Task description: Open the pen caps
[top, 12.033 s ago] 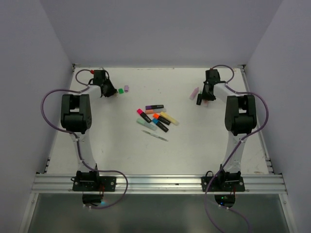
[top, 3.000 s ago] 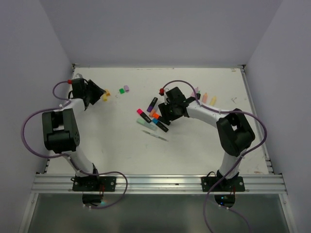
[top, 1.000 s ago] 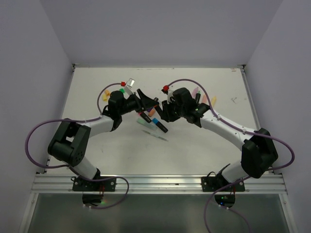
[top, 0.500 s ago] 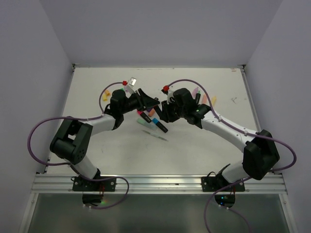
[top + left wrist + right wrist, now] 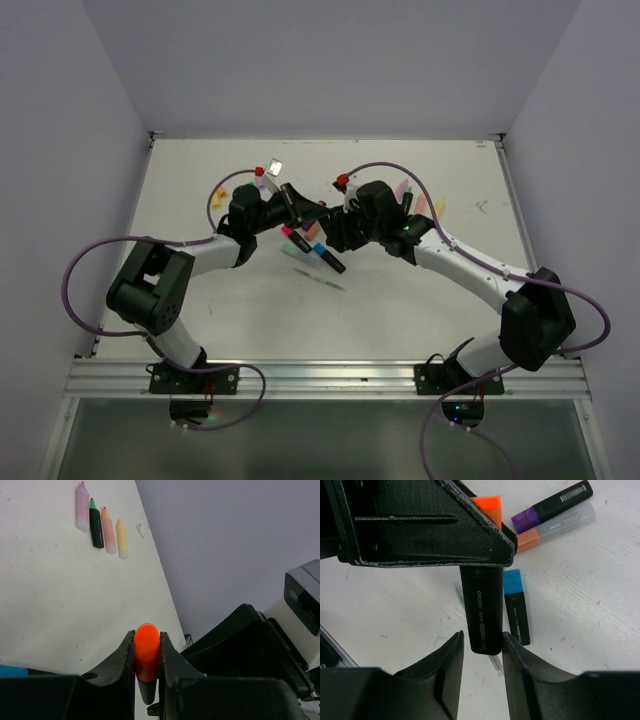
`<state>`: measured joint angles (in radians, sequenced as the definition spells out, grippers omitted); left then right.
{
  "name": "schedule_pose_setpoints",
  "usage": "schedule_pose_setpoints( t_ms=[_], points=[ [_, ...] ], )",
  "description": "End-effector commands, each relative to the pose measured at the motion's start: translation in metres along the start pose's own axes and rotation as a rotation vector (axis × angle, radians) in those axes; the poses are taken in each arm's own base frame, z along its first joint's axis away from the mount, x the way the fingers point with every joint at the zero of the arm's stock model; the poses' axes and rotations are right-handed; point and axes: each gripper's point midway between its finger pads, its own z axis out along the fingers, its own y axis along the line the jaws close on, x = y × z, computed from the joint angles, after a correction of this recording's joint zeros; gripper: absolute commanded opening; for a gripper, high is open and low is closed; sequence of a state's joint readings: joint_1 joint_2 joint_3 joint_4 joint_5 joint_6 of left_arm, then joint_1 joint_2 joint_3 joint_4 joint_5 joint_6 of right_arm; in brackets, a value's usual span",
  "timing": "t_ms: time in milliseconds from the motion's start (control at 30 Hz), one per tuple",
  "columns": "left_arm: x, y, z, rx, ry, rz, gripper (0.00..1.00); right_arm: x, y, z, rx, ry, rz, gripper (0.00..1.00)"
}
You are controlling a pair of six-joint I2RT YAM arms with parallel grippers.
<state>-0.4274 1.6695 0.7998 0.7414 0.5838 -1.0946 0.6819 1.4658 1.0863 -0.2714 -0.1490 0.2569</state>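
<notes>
The left claw has closed onto the orange cap; the right claw brackets its black barrel, grip unclear.

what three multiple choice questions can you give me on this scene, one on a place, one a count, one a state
1. Where is the orange cap?
a) lying alone on the white surface
b) clamped in the left gripper
c) on a purple pen

2. How many uncapped pens lie in the far row, left wrist view?
a) two
b) four
c) six

3. The blue cap is:
a) on its black pen
b) off, lying alone
c) clamped in a gripper

Answers:
1 b, the jaws pinch it while the right gripper is open around its black barrel.
2 b, pink, green-tipped, orange and yellow lie side by side.
3 a, it caps a pen lying on the table.
</notes>
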Motion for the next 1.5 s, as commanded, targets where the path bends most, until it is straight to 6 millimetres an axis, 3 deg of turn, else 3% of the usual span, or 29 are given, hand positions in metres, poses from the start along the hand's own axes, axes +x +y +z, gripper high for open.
schedule_pose_setpoints(
  t_ms=[0,133,300,367,400,500,667,800,933,1067,1367,1467],
  points=[
    [-0.001,-0.027,0.004,0.102,0.005,0.015,0.0,-0.029,0.018,-0.002,-0.06,-0.098,-0.002,0.41],
    [0.003,-0.03,0.006,0.109,0.014,0.016,0.0,-0.035,0.018,0.002,-0.058,-0.106,-0.003,0.46],
    [0.008,-0.032,0.008,0.111,0.026,0.013,0.0,-0.046,0.018,0.009,-0.049,-0.115,-0.008,0.44],
    [0.01,-0.032,0.009,0.112,0.028,0.013,0.0,-0.046,0.019,0.011,-0.051,-0.106,-0.008,0.27],
    [0.009,-0.031,0.009,0.108,0.026,0.011,0.0,-0.044,0.019,0.013,-0.049,-0.102,-0.006,0.0],
    [0.002,-0.03,0.014,0.079,0.017,0.02,0.0,-0.028,0.016,0.016,-0.018,-0.069,-0.007,0.0],
    [-0.041,-0.026,0.02,-0.036,-0.13,0.056,0.0,0.006,0.01,0.019,0.043,-0.028,0.004,0.0],
    [-0.069,-0.029,0.027,-0.017,-0.184,0.082,0.0,0.037,0.011,0.02,0.017,0.041,0.052,0.0],
    [-0.096,-0.013,0.017,0.0,-0.236,0.038,0.0,0.052,0.014,0.012,-0.004,0.054,0.079,0.0],
    [-0.135,0.003,-0.007,-0.022,-0.328,0.021,0.0,0.06,0.021,-0.001,-0.046,0.049,0.099,0.0],
    [-0.161,0.003,-0.027,0.01,-0.415,-0.005,0.0,0.078,0.041,-0.009,-0.109,0.077,0.114,0.0],
    [-0.161,0.006,-0.03,0.009,-0.406,-0.007,0.0,0.085,0.033,-0.009,-0.061,0.072,0.121,0.0]
  ],
)
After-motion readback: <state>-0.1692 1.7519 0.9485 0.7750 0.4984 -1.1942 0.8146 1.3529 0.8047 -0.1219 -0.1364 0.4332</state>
